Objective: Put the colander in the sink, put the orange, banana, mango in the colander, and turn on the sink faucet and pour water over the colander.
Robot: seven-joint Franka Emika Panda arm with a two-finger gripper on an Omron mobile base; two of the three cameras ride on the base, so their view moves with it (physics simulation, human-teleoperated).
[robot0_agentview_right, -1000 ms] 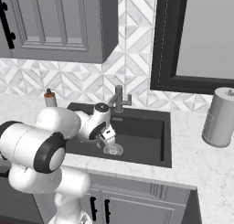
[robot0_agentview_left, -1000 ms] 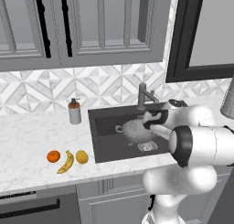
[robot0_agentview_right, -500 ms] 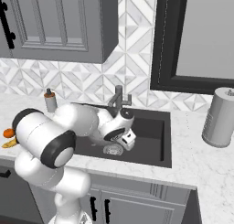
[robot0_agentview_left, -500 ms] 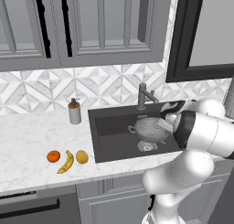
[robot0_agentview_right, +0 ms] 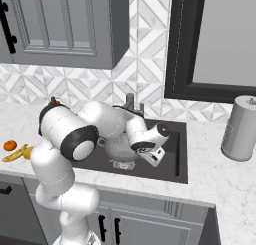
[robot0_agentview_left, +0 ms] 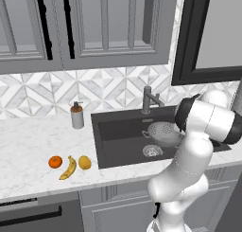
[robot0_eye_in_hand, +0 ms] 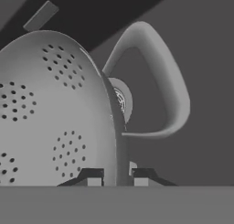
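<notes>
Hand view: the gripper (robot0_eye_in_hand: 116, 179) is clamped on the colander (robot0_eye_in_hand: 55, 113) rim beside its loop handle. Left base view has the colander (robot0_agentview_left: 163, 131) inside the sink (robot0_agentview_left: 118, 153), around its middle near the drain. The orange (robot0_agentview_left: 55, 162), banana (robot0_agentview_left: 69, 168) and mango (robot0_agentview_left: 84, 162) lie near the counter (robot0_agentview_left: 28, 141) front edge, left of the sink.

the white marble counter (robot0_agentview_left: 33, 174) carries, near its front left, the orange (robot0_agentview_left: 55, 162), the banana (robot0_agentview_left: 69, 168) and the mango (robot0_agentview_left: 84, 162) in a tight row; a soap dispenser (robot0_agentview_left: 77, 116) stands farther back, a grey canister (robot0_agentview_right: 241, 128) at far right.
</notes>
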